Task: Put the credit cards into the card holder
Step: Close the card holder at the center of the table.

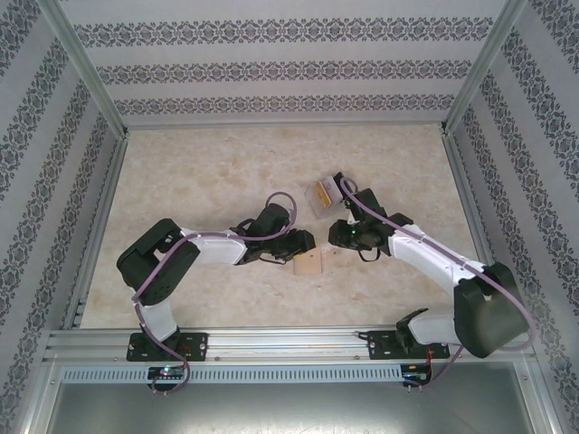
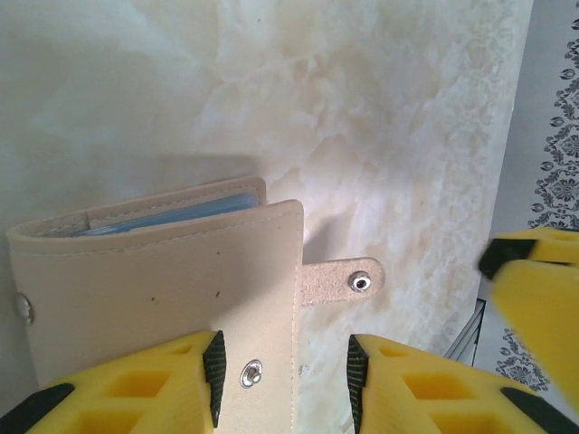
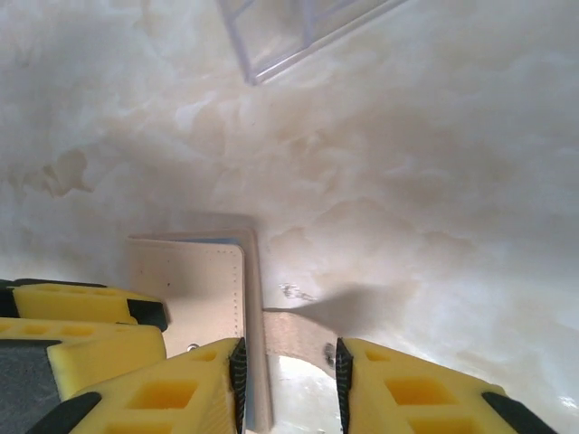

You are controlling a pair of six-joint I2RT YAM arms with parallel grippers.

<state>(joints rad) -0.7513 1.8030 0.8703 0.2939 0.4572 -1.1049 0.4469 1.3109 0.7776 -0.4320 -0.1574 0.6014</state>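
Tan stitched card holder (image 2: 154,289), marbled tabletop (image 2: 380,136)

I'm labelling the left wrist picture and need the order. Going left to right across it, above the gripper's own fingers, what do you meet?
card holder → its snap strap → the right gripper's yellow finger

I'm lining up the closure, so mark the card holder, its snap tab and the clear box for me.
card holder (image 2: 154,289), left wrist view, front cover.
snap tab (image 2: 333,282), left wrist view, strap middle.
clear box (image 3: 282,38), right wrist view, near corner.
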